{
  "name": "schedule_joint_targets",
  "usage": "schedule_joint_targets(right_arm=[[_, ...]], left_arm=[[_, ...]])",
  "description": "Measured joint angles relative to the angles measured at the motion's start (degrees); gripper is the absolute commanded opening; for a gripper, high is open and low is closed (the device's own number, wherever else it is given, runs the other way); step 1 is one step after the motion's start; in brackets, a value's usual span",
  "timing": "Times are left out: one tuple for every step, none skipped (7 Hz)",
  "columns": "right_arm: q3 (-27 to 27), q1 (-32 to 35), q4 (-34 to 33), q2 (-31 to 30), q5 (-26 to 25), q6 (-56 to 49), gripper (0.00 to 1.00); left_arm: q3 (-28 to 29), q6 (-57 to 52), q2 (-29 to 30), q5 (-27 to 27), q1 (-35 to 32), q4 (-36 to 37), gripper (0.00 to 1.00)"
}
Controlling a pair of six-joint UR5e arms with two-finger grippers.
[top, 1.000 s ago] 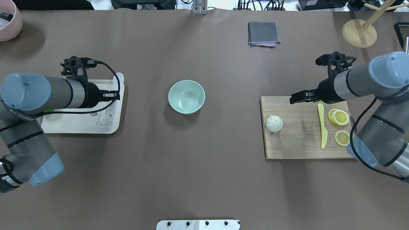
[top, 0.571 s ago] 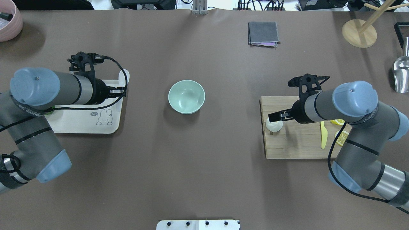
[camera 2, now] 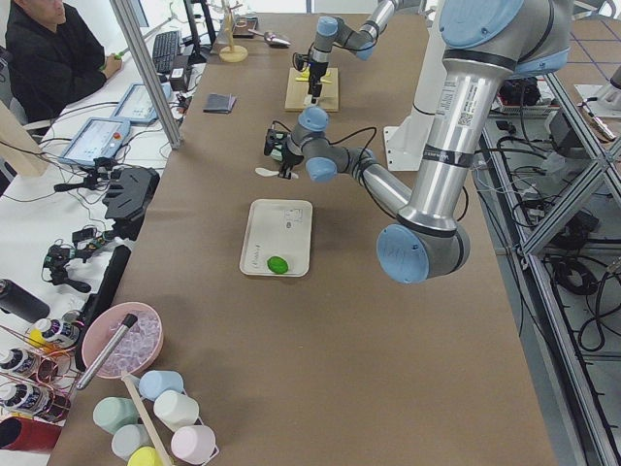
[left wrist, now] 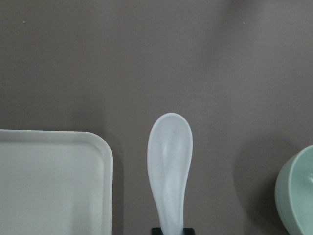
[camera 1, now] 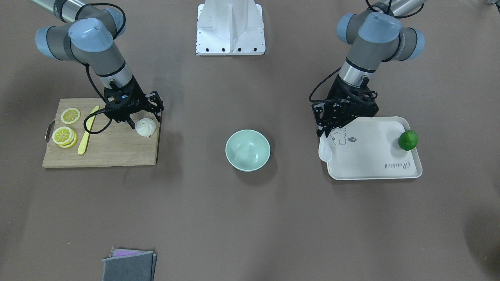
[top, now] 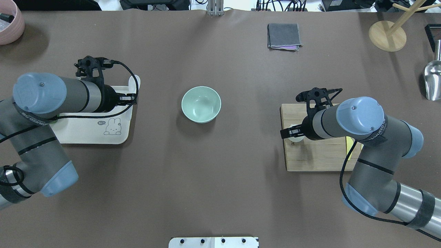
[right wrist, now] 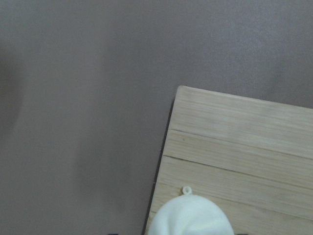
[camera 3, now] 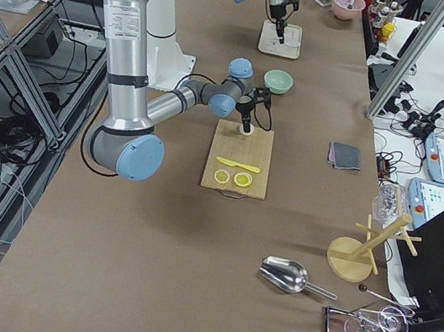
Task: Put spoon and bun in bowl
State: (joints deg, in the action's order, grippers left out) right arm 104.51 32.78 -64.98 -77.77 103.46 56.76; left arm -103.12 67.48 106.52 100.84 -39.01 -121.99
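The white spoon (top: pixel 134 81) is held by its handle in my shut left gripper (top: pixel 129 98). Its scoop sticks out past the cream tray's corner, over the table; it also shows in the left wrist view (left wrist: pixel 170 156) and the front view (camera 1: pixel 325 151). The mint-green bowl (top: pixel 201 104) stands empty at the table's middle. The white bun (camera 1: pixel 146 127) sits near the middle of the wooden board's edge nearest the bowl. My right gripper (camera 1: pixel 145 119) is down over the bun, with its open jaws on either side of it. The bun (right wrist: pixel 190 218) fills the bottom of the right wrist view.
The cream tray (camera 1: pixel 367 154) holds a green lime (camera 1: pixel 408 140). The cutting board (camera 1: pixel 109 152) carries a yellow knife (camera 1: pixel 88 130) and lemon slices (camera 1: pixel 66 132). A folded grey cloth (top: pixel 284 36), a wooden stand (top: pixel 387 34), a metal scoop (top: pixel 433 82) and a pink bowl (top: pixel 10 20) sit along the far edge.
My right arm swung from the board's far edge down onto the bun. My left gripper carried the spoon a little off the tray toward the bowl, then held still.
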Motion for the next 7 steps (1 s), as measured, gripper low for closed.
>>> schedule_joint_targets(right_arm=[[-0.2,-0.3,0.0,0.0,-0.6,-0.2,0.0],[-0.2,-0.5,-0.1,0.0,-1.1,-0.4,0.0],[-0.1,-0.1,-0.1,0.1,-1.2,-0.5,0.0],[0.1,0.8,-0.1,0.2,-0.9,-0.6,0.0],[0.5,1.9,-0.1,0.3,-0.2,-0.5,0.0],[1.2,3.4,-0.1,0.5,1.4,-0.5,0.0],[1.8,4.6,-0.1,1.0,3.1,-0.2,0.0]], left_arm=[[0.1,0.0,0.0,0.0,0.1,0.0,0.0],[0.1,0.0,0.0,0.0,0.1,0.0,0.0],[0.1,0.0,0.1,0.1,0.2,0.0,0.0],[0.1,0.0,0.2,0.0,0.2,0.0,0.0],[0.1,0.1,0.5,0.0,0.2,0.0,0.0],[0.3,0.9,1.4,0.0,0.3,0.5,0.0],[0.6,2.5,3.7,-0.1,0.5,2.9,0.0]])
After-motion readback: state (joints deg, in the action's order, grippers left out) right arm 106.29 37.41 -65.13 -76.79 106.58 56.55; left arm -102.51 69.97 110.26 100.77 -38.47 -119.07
